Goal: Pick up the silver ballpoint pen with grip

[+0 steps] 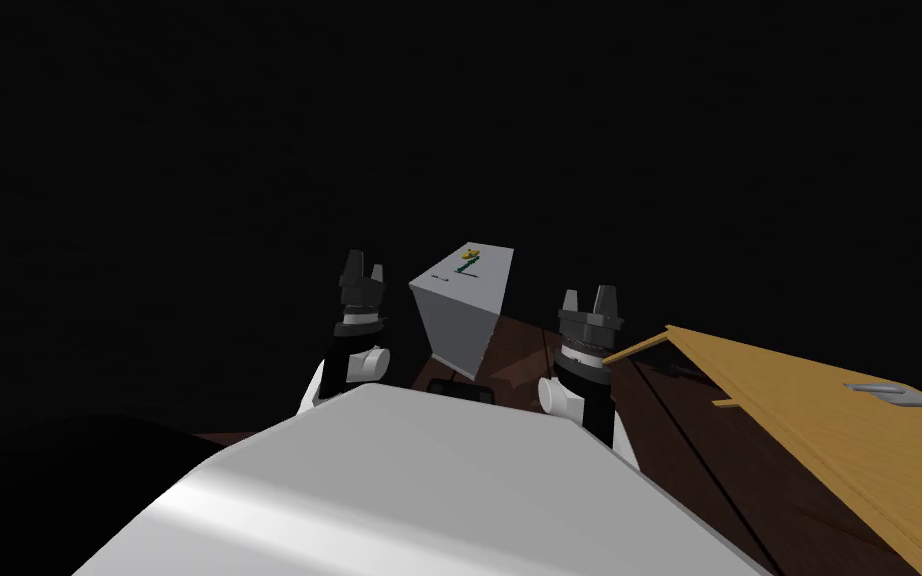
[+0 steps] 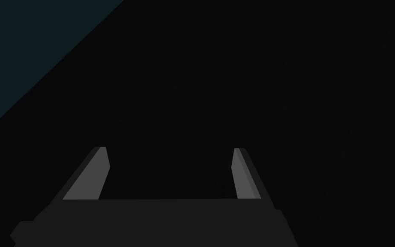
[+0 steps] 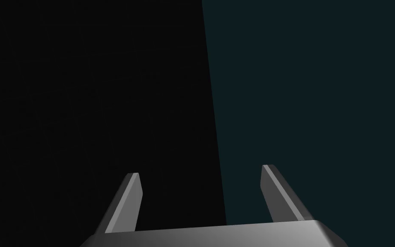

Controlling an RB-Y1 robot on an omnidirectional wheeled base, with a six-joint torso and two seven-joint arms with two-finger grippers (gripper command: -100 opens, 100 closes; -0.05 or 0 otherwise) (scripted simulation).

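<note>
Both your pincers are released, fingers apart and holding nothing. Your left pincer (image 1: 364, 265) (image 2: 169, 150) and right pincer (image 1: 587, 300) (image 3: 201, 170) are raised, with a grey box (image 1: 459, 320) between them, nearer the left one. A small yellow and green thing (image 1: 469, 258) lies on the box's top. Well off to the right pincer's right, a slim grey thing (image 1: 894, 393) lies on a wooden top (image 1: 809, 430). You cannot tell whether it is the pen.
</note>
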